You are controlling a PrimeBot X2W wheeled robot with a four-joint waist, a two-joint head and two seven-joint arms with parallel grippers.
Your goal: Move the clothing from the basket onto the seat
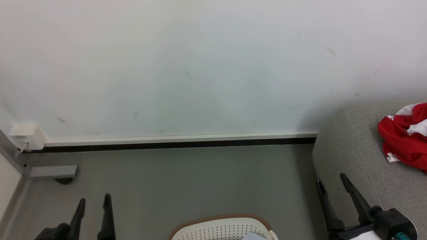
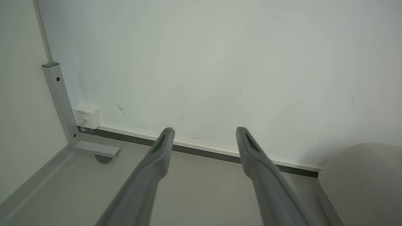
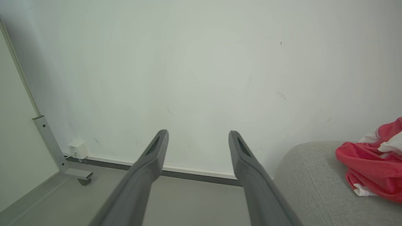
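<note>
clothing (image 1: 403, 140): bunched on the seat (image 1: 350, 160), cut off at the frame edge.
basket (image 1: 220, 226): left of seat, mostly cut off.
left gripper (image 1: 94, 198): fingers apart, empty.
right gripper (image 1: 331, 178): beside seat's near corner, fingers apart, empty.

No text, number or brand could be read anywhere. The white wall box (image 1: 26, 136) by the skirting carried a faint grey line on its face in the left wrist view (image 2: 87, 115) (perhaps a printed label, but far too small to make out). The red jersey (image 1: 403, 140) lay crumpled on the grey seat (image 1: 350, 150), and its folds showed plain red cloth and white trim, with any lettering hidden in the creases.
</note>
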